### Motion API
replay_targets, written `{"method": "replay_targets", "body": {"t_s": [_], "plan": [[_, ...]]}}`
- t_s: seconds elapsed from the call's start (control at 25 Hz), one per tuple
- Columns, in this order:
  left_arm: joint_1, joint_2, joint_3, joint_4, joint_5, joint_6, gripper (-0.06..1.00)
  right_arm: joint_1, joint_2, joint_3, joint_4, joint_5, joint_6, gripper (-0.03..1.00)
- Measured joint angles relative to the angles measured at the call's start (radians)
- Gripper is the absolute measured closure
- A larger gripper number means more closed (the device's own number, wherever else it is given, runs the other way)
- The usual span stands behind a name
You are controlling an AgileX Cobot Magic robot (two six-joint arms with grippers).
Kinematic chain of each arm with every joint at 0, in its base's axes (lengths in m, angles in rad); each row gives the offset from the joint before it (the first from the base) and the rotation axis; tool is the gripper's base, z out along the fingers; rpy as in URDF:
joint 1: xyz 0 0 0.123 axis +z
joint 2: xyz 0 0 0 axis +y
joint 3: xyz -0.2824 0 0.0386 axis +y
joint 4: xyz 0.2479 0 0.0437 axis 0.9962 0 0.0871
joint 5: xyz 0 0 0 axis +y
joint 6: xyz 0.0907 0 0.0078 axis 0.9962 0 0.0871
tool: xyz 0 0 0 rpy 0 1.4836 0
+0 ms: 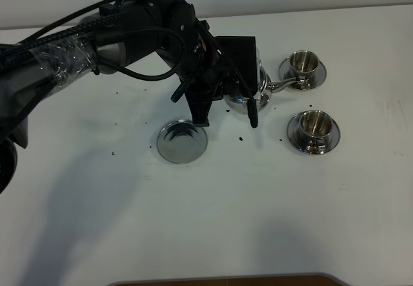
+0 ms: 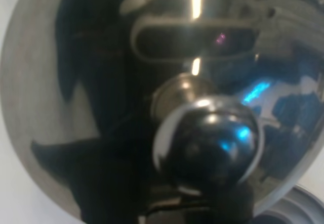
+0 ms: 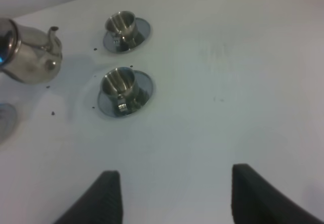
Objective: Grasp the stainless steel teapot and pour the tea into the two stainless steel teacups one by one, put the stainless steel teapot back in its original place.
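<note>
On the left, the empty saucer (image 1: 182,141) lies on the white table (image 1: 193,221); we take it for the pot's resting place. Just past it, our left gripper (image 1: 222,102) is pressed together on the stainless steel teapot (image 1: 255,92), which hangs clear of the table between that saucer and the cups. The hold itself is hidden behind the wrist, so we only judge it to be on the handle.

The spout (image 1: 276,86) points at the far teacup (image 1: 302,63) and ends near its saucer, short of the cup's mouth. If we tip from here, we expect tea to land on the saucer or the table. A quick tilt could also overshoot so small a cup.

The lid (image 2: 207,140) sits loose-looking under the wrist camera, and a steep tilt may drop it. A narrow pinch on smooth steel may let the pot swing.

The near teacup (image 1: 313,128) stands just beside the pot's path, so a low sweep could knock it. Dark specks (image 1: 239,137) dot the table around the pot.

Our right gripper (image 3: 177,198) hangs with its fingers spread and nothing between them, well apart from both cups, so we see little risk there.
</note>
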Motion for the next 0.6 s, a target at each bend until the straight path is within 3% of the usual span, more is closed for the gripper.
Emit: {"method": "replay_targets", "body": {"t_s": [0.44,0.6], "plan": [[-0.002,0.009,0.000,0.019,-0.017,0.002,0.70,0.000,0.000,0.000,0.000,0.000,0.000,0.49],[-0.008,0.026,0.000,0.085,-0.073,0.004,0.70,0.000,0.000,0.000,0.000,0.000,0.000,0.49]]}}
